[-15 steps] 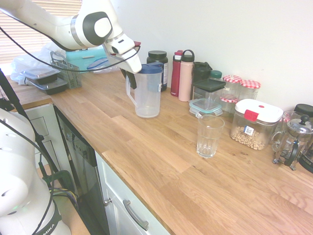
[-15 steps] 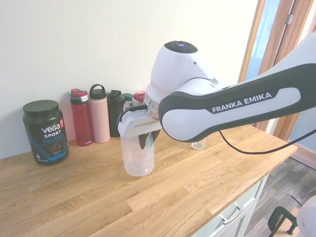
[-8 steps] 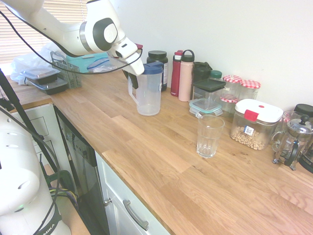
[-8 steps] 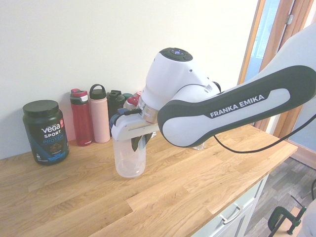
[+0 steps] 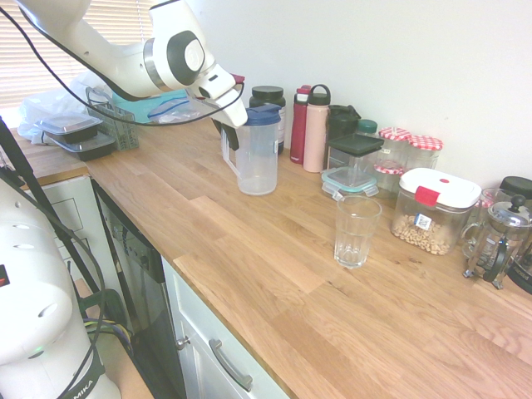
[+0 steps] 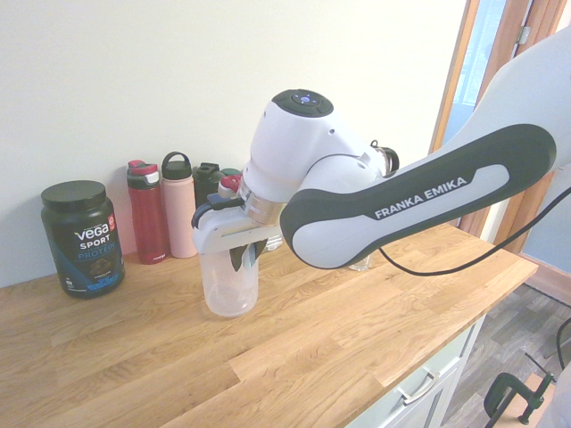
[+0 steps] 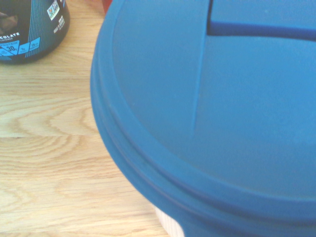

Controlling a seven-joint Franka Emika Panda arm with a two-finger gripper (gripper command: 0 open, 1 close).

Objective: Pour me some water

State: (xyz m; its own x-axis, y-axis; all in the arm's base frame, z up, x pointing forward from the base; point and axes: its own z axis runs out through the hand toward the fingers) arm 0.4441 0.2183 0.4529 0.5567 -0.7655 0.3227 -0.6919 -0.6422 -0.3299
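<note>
Closest to me, filling the wrist view, is the round blue lid (image 7: 212,108) of the clear plastic pitcher (image 5: 257,158), with its flap seam running across the top. I am right over it. From the outside views my gripper (image 5: 229,133) sits at the pitcher's handle side, just under the lid rim, and my fingers (image 6: 239,259) look closed on the handle, though the arm's own housing covers much of the contact, so I judge this a grip rather than see it plainly.

The pitcher stands upright with its base on or just above the light oak countertop (image 5: 249,249); I cannot tell which. It looks nearly empty, though a little clear water would be hard to see.

Further along the counter, well apart from the pitcher, stands the empty clear drinking glass (image 5: 357,231). That is where the water belongs.

Behind the pitcher, against the wall, are the black protein powder tub (image 6: 82,238), the red bottle (image 6: 147,212) and the pink bottle (image 6: 179,205).

As I read it, the pitcher has been moved away from the glass and is being set down, about to be let go.
</note>
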